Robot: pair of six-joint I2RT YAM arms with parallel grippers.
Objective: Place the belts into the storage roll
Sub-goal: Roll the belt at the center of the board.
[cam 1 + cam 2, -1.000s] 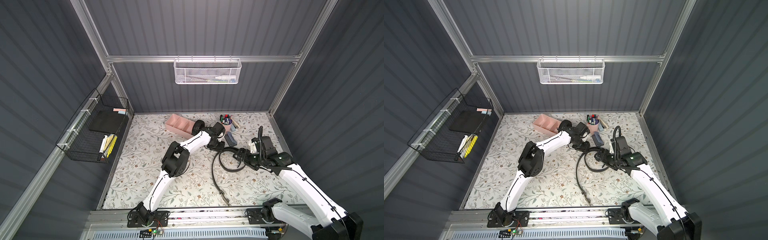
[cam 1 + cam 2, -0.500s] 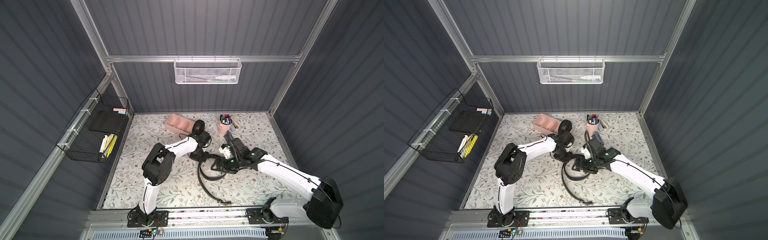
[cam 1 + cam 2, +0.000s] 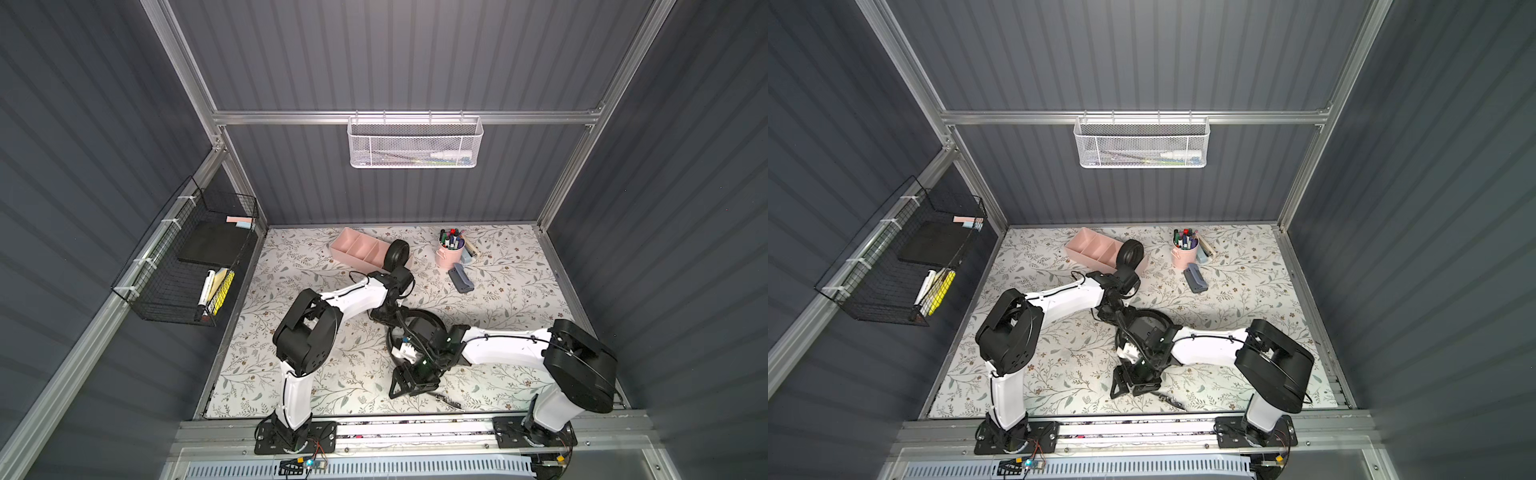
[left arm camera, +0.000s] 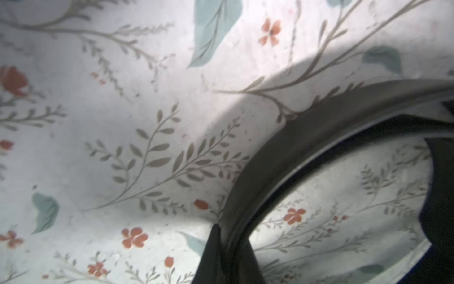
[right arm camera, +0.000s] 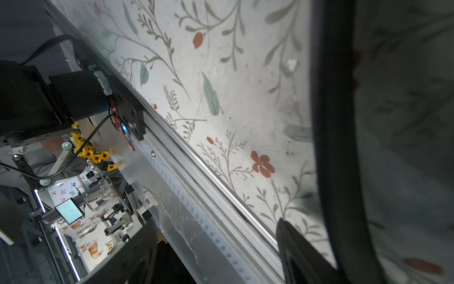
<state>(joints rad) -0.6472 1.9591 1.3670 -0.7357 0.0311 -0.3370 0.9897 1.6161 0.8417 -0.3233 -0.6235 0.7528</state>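
Note:
The pale pink storage roll (image 3: 356, 246) (image 3: 1090, 244) lies at the back of the table. One belt, rolled into a coil (image 3: 397, 254) (image 3: 1130, 253), stands on edge at its right end. The other belt (image 3: 422, 315) (image 3: 1156, 312) lies as a loose loop mid-table, its buckle end (image 3: 451, 402) near the front edge. My left gripper (image 3: 384, 313) (image 4: 228, 243) is shut on this strap (image 4: 282, 152). My right gripper (image 3: 411, 384) (image 5: 216, 248) is open and empty near the front rail, with the strap (image 5: 336, 123) running past outside one finger.
A pink cup of markers (image 3: 449, 249) and a dark grey case (image 3: 461, 278) stand at the back right. A black wire basket (image 3: 187, 266) hangs on the left wall, a white mesh basket (image 3: 415, 141) on the back wall. The metal rail (image 3: 415, 428) borders the front.
My left gripper moved left and a little forward and shut on the loose belt. My right gripper swung towards the front edge, and the loop was dragged left and forward.

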